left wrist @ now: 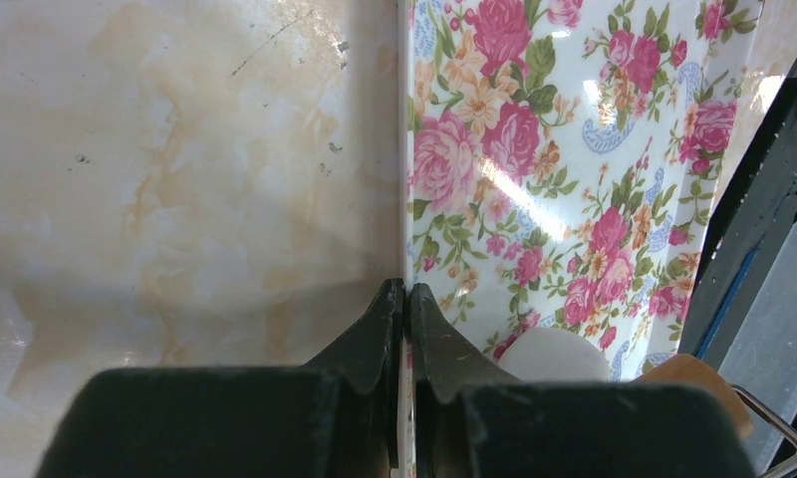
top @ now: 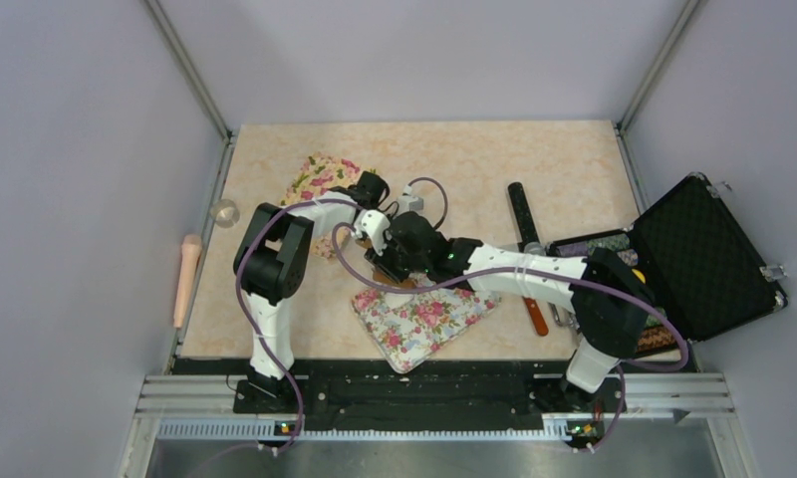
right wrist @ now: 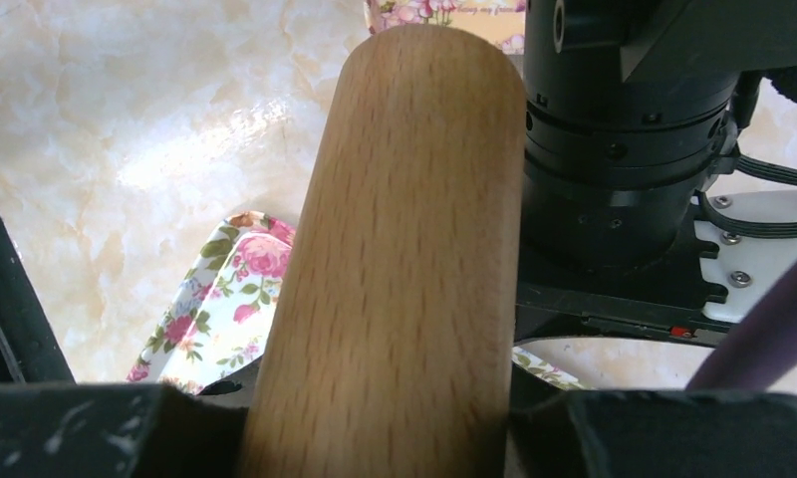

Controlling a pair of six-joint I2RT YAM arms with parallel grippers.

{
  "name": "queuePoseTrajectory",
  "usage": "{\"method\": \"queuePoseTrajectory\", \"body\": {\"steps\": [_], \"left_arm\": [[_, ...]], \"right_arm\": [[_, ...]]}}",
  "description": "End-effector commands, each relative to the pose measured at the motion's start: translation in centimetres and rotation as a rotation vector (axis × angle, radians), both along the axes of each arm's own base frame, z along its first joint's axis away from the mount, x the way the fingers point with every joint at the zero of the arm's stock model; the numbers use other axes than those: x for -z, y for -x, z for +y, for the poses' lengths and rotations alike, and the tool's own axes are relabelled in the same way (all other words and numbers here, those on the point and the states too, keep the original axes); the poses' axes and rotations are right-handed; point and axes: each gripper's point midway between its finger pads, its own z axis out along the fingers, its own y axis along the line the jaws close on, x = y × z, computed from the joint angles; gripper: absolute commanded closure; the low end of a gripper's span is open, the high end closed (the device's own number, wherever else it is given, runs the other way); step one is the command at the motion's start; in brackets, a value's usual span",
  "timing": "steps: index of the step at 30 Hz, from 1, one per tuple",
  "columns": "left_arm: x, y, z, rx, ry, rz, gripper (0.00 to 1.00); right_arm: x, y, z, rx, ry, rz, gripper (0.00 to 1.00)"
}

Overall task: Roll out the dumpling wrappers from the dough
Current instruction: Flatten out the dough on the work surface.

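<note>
A flower-patterned tray [top: 429, 317] [left wrist: 574, 149] lies near the front middle of the table. My left gripper [top: 376, 242] [left wrist: 406, 295] is shut on the tray's thin rim. One dumpling wrapper [left wrist: 554, 355], a flat round white disc, rests on the tray just right of the left fingers, partly hidden behind them. My right gripper [top: 410, 261] [right wrist: 375, 433] is shut on a thick wooden rolling pin [right wrist: 404, 249], whose brown end [top: 393, 283] shows under both wrists at the tray's far left corner. From the top view the wrapper shows just in front of the brown wood.
A second flowered piece [top: 318, 179] lies behind the left arm. An open black case [top: 703, 257] stands at the right, with a black bar [top: 522, 214] and an orange-handled tool [top: 537, 316] beside it. A pale pin [top: 187, 277] lies outside the left table edge.
</note>
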Motion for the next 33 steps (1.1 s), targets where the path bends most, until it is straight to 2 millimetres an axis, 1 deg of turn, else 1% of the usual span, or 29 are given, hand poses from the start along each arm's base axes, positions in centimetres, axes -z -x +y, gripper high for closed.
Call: {"method": "queuePoseTrajectory", "body": {"steps": [1, 4, 9, 18, 21, 27, 29, 33], "left_arm": [[-0.1, 0.1, -0.1, 0.013, 0.007, 0.002, 1.0], [-0.1, 0.1, -0.1, 0.013, 0.007, 0.002, 1.0], [-0.2, 0.1, -0.1, 0.013, 0.009, 0.002, 1.0], [-0.3, 0.2, -0.1, 0.015, 0.01, -0.001, 1.0], [-0.3, 0.2, -0.1, 0.015, 0.009, 0.0, 1.0], [-0.2, 0.2, -0.1, 0.015, 0.008, -0.002, 1.0], [-0.3, 0.2, -0.1, 0.015, 0.008, -0.002, 1.0], [-0.3, 0.3, -0.1, 0.015, 0.007, 0.001, 1.0]], "right_arm": [[-3.8, 0.2, 0.8, 0.004, -0.096, -0.056, 1.0], [-3.7, 0.8, 0.9, -0.006, -0.091, -0.051, 1.0], [-3.5, 1.1, 0.5, 0.0, -0.068, -0.068, 1.0], [-2.3, 1.5, -0.3, -0.014, -0.044, -0.072, 1.0], [-1.5, 1.6, -0.7, -0.016, -0.026, -0.069, 1.0], [0.3, 2.5, -1.4, -0.031, -0.013, -0.04, 1.0], [0.5, 2.9, -1.2, -0.048, -0.03, -0.029, 1.0], [1.8, 3.2, -1.7, -0.054, -0.008, -0.02, 1.0]]}}
